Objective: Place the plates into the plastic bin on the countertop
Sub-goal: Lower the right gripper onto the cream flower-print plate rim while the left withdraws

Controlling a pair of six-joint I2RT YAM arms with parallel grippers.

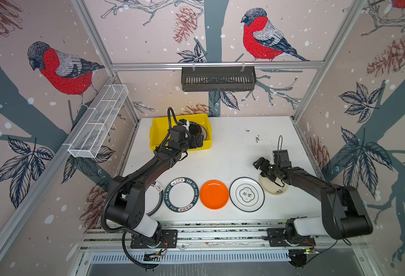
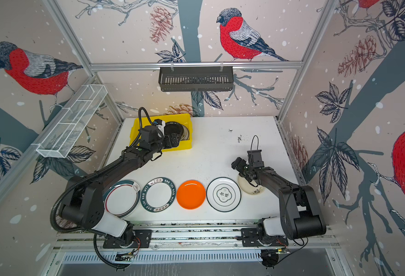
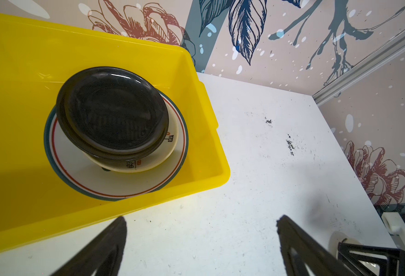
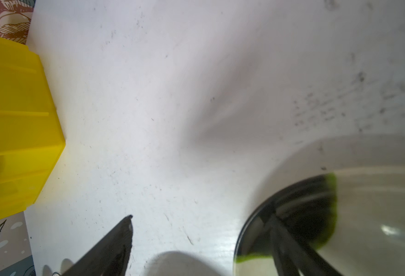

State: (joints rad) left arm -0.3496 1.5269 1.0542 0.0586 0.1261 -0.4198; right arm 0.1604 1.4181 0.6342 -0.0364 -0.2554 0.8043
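in the bin [image 3: 17, 71], plates [image 3: 113, 110] stacked, blk topmost.

Bird-print walls [image 1: 149, 35]; aluminium frame [image 1: 216, 65]; seemingly even light

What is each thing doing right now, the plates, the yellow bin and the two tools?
Yellow bin: holds three stacked plates.
Black plate: top of that stack.
Orange plate: flat on the countertop, outside the bin.
Lettered-rim plate: flat on the countertop.
Cream plate: on the countertop, under the right tool.
Left tool: open, empty.
Right tool: open, gripping nothing.
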